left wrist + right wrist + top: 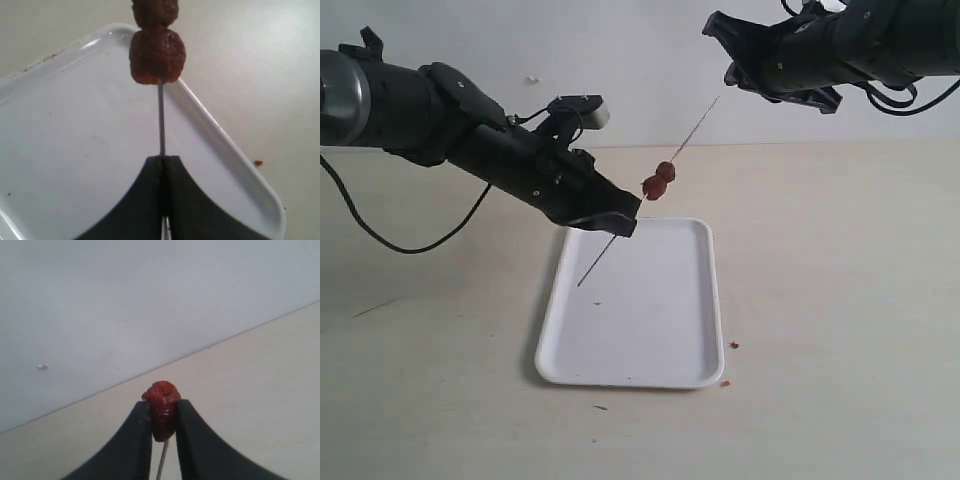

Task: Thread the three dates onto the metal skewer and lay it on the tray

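Note:
My left gripper point(620, 222) point(162, 159) is shut on the thin metal skewer point(690, 138) point(161, 120), holding it slanted above the white tray point(650, 330) point(75, 125). Two dark reddish-brown dates point(659, 181) are threaded on the skewer partway up, touching each other; in the left wrist view the farther date shows plainly beyond the nearer date point(157, 55). My right gripper point(728, 72) point(163, 410) is up at the skewer's top end, shut on the third date point(162, 401). The skewer's tip point(162, 462) is still a little short of that date.
Small reddish crumbs point(733, 345) point(258, 163) lie on the beige table beside the tray's right rim. A black cable point(380, 235) loops below the left arm. A pale wall stands behind the table.

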Controlling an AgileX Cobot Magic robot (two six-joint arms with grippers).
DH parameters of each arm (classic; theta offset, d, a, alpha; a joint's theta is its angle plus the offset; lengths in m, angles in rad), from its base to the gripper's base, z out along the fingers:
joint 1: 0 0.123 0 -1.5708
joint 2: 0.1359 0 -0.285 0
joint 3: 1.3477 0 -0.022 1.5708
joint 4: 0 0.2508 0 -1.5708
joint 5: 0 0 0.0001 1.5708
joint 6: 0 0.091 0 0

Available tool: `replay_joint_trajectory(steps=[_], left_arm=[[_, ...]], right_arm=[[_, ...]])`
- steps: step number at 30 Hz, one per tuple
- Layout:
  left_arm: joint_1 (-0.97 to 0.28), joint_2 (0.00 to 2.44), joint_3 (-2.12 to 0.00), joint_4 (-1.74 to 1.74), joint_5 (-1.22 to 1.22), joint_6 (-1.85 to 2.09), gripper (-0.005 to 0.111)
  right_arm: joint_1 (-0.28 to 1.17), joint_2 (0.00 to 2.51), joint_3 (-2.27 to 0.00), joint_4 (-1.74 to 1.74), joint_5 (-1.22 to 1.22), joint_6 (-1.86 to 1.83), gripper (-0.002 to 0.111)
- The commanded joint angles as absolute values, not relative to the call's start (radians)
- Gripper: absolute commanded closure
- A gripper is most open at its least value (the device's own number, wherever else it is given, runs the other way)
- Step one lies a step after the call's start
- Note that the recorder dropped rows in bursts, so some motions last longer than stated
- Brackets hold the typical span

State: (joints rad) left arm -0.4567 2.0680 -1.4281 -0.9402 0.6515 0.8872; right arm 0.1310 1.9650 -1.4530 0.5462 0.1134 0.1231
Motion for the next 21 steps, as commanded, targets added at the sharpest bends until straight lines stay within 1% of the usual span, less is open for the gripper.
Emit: replay_joint_trajectory(steps=[1,14,21], left_arm=[[-0.459,2.068,-1.433,-0.957,0.681,0.921,0.107],[-0.459,2.017,-1.433,-0.961,0.705,0.94,0.107],[-0.459,2.036,-1.433,-0.965,0.687,0.94,0.107]], right_arm=[[0.128,1.957,-1.453,0.54,0.062,0.114,0.091],[0.128,1.989,-1.453,0.54,0.053,0.09,0.091],[0.128,1.989,-1.453,0.543,0.041,0.09,0.091]])
